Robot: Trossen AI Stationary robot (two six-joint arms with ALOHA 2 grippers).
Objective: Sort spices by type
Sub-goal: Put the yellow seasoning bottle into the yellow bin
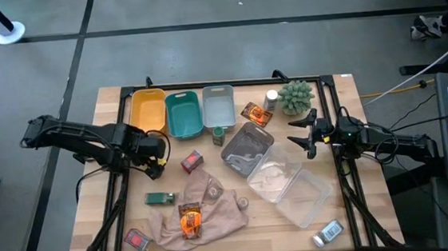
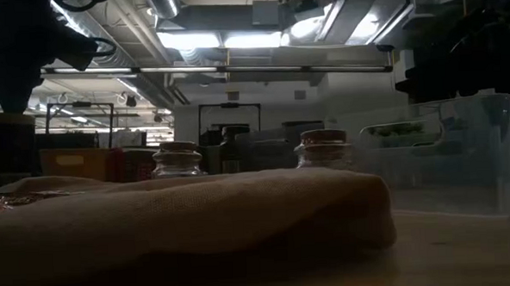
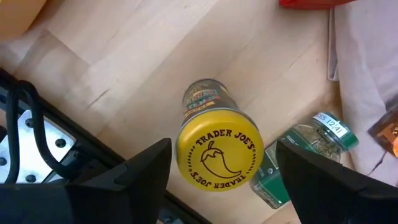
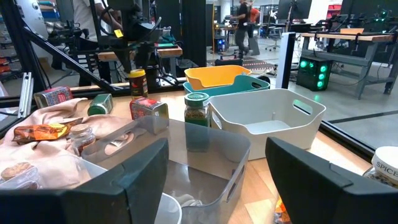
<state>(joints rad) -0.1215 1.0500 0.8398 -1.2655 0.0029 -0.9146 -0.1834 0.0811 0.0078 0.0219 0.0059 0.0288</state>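
Note:
A yellow-lidded spice jar stands upright on the wooden table at the left. My left gripper points down over it, open, one finger on each side of the lid with a gap at both. In the high view the gripper hides the jar. A green-labelled container lies beside the jar. A red packet, an orange sachet on the beige cloth and a green-capped jar lie farther out. My right gripper waits open and level at the table's right.
Yellow, teal and pale grey bins line the far edge. Two clear tubs sit mid-right. A green spiky plant ball, another sachet and a white-capped jar stand far right; a jar lies near right.

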